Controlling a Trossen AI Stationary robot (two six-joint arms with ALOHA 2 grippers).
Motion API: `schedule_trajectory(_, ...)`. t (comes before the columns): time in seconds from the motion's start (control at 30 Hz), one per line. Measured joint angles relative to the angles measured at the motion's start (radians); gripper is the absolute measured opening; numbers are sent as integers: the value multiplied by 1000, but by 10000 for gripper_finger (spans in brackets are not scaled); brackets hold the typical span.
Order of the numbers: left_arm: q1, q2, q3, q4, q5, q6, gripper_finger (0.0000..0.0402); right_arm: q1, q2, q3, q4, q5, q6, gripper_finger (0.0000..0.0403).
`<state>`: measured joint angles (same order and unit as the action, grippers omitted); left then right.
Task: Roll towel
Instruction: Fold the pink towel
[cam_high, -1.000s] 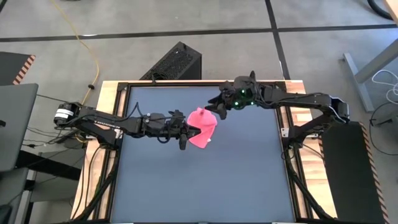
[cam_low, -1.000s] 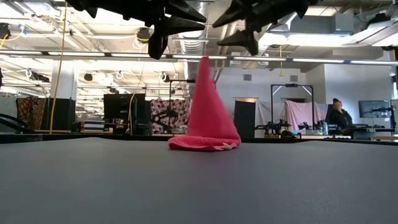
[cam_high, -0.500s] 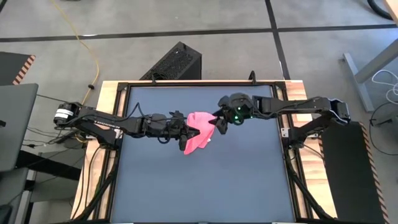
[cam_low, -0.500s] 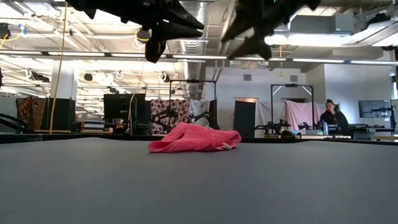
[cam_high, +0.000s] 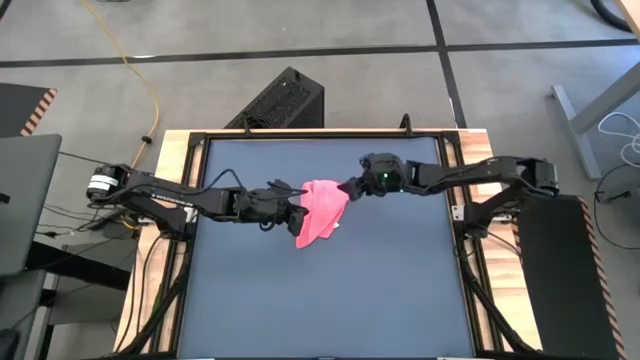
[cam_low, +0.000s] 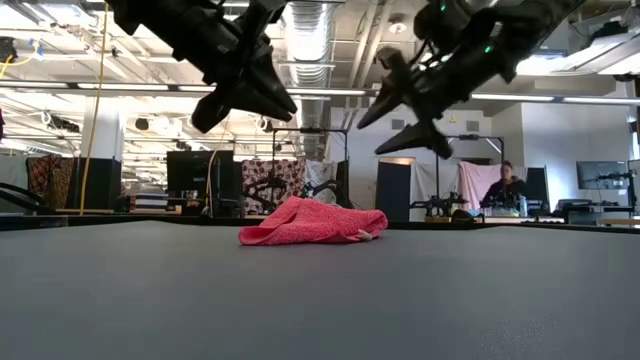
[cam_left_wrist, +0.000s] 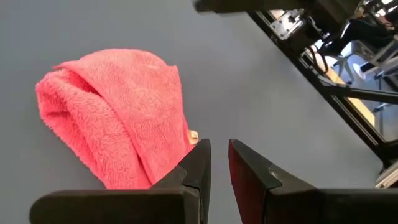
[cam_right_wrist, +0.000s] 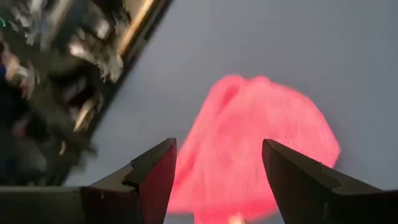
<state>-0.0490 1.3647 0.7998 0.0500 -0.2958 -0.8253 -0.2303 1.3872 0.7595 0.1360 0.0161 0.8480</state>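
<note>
Right now the towel (cam_high: 322, 208) lies in a crumpled heap on the tabletop (cam_high: 330, 300), toward its far middle, with neither arm holding it. My left tool (cam_high: 297, 216) hangs just beside the heap's left edge, its fingers nearly closed with only a narrow gap — nothing between them. My right tool (cam_high: 350, 187) hovers at the opposite side, spread wide and empty. I judge the bracketing is deliberate — one tool to each side, ready to take the edges and flatten the cloth, since a bunched towel will not roll.
</note>
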Motion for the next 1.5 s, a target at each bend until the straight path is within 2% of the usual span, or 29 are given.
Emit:
schedule_trajectory(0.23,0,0,0,-39,-1,-45,45,-42,205,96,35,-130,71,265)
schedule_trajectory(0.5,-23,0,0,-67,2,-53,45,-74,405,309,7,-222,90,265)
schedule_trajectory(0.73,-48,0,0,-72,1,-54,45,-102,501,509,-296,-232,-40,265)
schedule_trajectory(0.93,-65,0,0,-91,-7,-55,45,-97,516,522,-366,-225,-63,265)
schedule_trajectory(1.33,-70,0,0,-91,-8,-52,45,-96,516,522,-359,-110,-31,265)
schedule_trajectory(1.5,-70,0,0,-91,-8,-44,45,-84,516,522,-360,-98,16,265)
